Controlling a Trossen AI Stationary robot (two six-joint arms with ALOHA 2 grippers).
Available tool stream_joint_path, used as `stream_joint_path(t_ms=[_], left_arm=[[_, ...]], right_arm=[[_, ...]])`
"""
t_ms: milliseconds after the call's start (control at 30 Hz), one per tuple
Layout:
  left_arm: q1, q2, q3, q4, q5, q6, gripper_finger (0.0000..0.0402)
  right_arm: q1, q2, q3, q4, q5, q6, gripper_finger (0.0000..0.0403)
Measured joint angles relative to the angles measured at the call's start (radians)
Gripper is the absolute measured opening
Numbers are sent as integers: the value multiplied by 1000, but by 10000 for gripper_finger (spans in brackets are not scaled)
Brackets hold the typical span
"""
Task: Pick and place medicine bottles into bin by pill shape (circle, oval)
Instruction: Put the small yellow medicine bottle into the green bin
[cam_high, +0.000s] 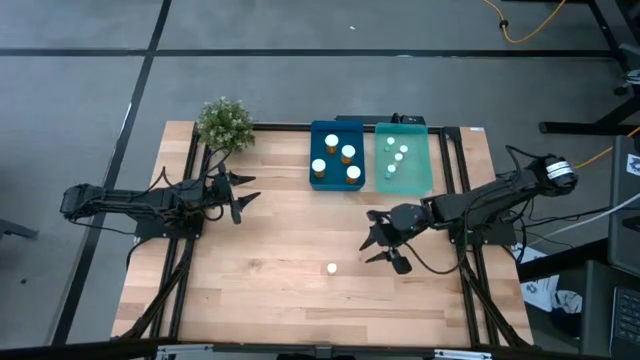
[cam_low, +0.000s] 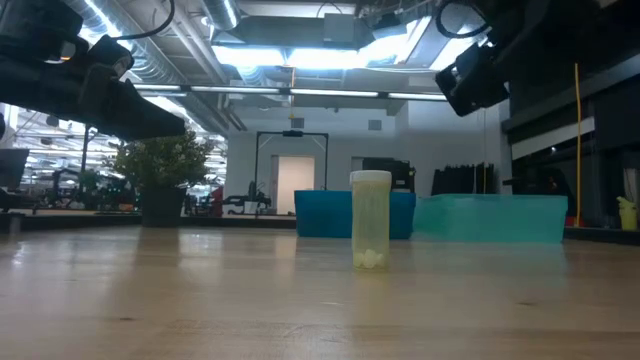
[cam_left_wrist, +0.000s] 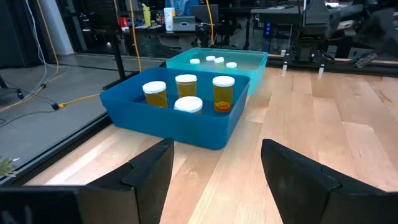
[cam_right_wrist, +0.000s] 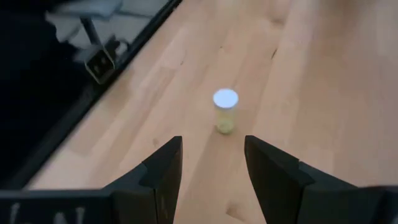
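Observation:
One small pale bottle (cam_high: 331, 268) with a white cap stands upright on its base on the bare wood near the table's front; it also shows in the low view (cam_low: 371, 219) and the right wrist view (cam_right_wrist: 225, 109). My right gripper (cam_high: 382, 247) is open, in the air to the bottle's right, pointing toward it. My left gripper (cam_high: 240, 197) is open and empty at the table's left, near the plant. The dark blue tray (cam_high: 317, 178) holds several amber bottles (cam_left_wrist: 186, 93). The teal tray (cam_high: 424, 172) holds several pale bottles (cam_high: 397, 155).
A small potted plant (cam_high: 224, 124) stands at the far left corner, just beyond my left gripper. The two trays sit side by side at the far edge. Bare wood stretches around the lone bottle. Black frame rails (cam_high: 182, 250) run along both sides of the table.

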Motion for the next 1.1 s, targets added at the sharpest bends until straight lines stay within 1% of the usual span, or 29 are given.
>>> stream_joint_path(t_ms=[67, 167, 267, 333, 433, 500, 567, 633, 667, 767, 933, 1100], left_arm=[[0, 0, 0, 0, 0, 0, 234], [0, 0, 0, 0, 0, 0, 234], [0, 0, 0, 0, 0, 0, 234], [0, 0, 0, 0, 0, 0, 234], [0, 0, 0, 0, 0, 0, 234], [0, 0, 0, 0, 0, 0, 234], [0, 0, 0, 0, 0, 0, 234], [0, 0, 0, 0, 0, 0, 234], [0, 0, 0, 0, 0, 0, 234], [0, 0, 0, 0, 0, 0, 234], [0, 0, 0, 0, 0, 0, 234], [0, 0, 0, 0, 0, 0, 234]], right_arm=[[0, 10, 0, 11, 6, 90, 178], [0, 36, 0, -10, 64, 191, 194], [0, 66, 0, -13, 119, 193, 222], [0, 84, 0, -11, 138, 172, 239], [0, 105, 0, 6, 139, 169, 253], [0, 125, 0, 45, 138, 203, 257], [-1, 148, 1, 57, 95, 216, 257], [0, 183, 16, 13, 39, 221, 258], [0, 204, 30, -18, 36, 224, 258], [5, 275, 86, -85, 50, 181, 258], [17, 397, 208, -142, 35, 0, 258], [22, 486, 364, -267, 70, -79, 258]])
